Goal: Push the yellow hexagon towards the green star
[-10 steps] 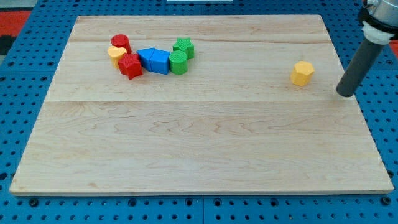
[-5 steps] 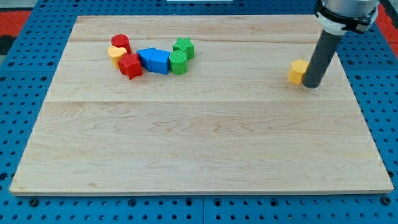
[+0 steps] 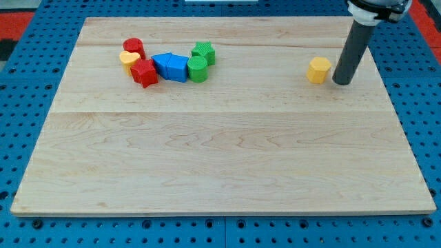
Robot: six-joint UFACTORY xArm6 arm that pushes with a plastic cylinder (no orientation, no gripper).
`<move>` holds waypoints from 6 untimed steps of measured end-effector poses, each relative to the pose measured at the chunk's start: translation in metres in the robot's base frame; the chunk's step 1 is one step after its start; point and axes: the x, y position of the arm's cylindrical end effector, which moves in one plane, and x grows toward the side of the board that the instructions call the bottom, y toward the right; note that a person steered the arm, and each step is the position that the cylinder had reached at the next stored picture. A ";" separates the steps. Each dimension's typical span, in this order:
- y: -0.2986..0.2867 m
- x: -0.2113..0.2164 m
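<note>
The yellow hexagon lies on the wooden board at the view's right, upper part. My tip stands just to its right, close to it or touching it. The green star sits far to the view's left of the hexagon, at the upper right of a cluster of blocks.
The cluster at the upper left holds a green cylinder, two blue blocks, a red star-like block, a red block and a small yellow block. The wooden board lies on a blue pegboard.
My tip moved left to the yellow hexagon's right side and pushed it left and slightly up the view. The cluster has not moved.
</note>
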 end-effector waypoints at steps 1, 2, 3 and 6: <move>-0.019 -0.007; -0.043 -0.012; -0.067 -0.029; -0.080 -0.067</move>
